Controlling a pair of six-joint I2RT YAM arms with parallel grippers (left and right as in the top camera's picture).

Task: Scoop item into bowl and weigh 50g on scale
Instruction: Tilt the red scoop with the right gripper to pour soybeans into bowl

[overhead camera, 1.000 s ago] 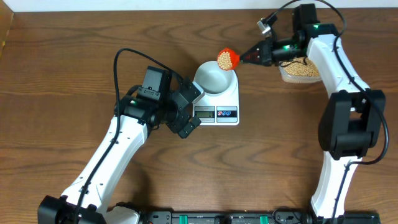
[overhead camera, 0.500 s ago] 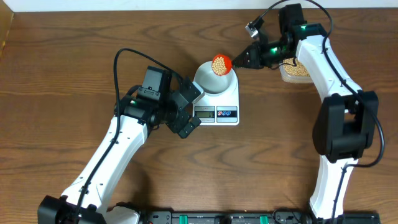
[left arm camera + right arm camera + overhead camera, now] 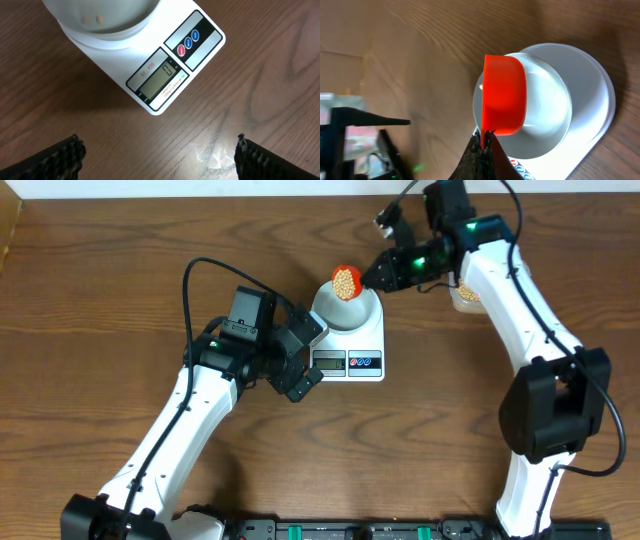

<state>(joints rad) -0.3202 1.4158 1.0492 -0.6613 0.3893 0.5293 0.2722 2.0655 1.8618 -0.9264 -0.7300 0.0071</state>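
**Mia:** What was on the left side?

**Tom:** The left pincer hung over the brown table, just beside the white scale. Its two fingers stood wide apart. It held nothing.

**Mia:** And the scale?

**Tom:** It lay flat on the table. Its little grey screen looked like it showed a zero. A red button and two blue buttons sat next to the screen.

**Mia:** Where was the bowl?

**Tom:** It was on top of the scale, at the far end. I saw only a couple of beans inside it.

**Mia:** Were there more beans?

**Tom:** Yes, a heap of them filled the orange scoop. The scoop hung above the bowl, over its far rim, and did not touch it.

**Mia:** Who held the scoop?

**Tom:** The right pincer did. It was squeezed tight on the scoop's thin handle.

**Mia:** And way over on the right?

**Tom:** A clear tub with more beans sat there, half hidden behind the right arm.
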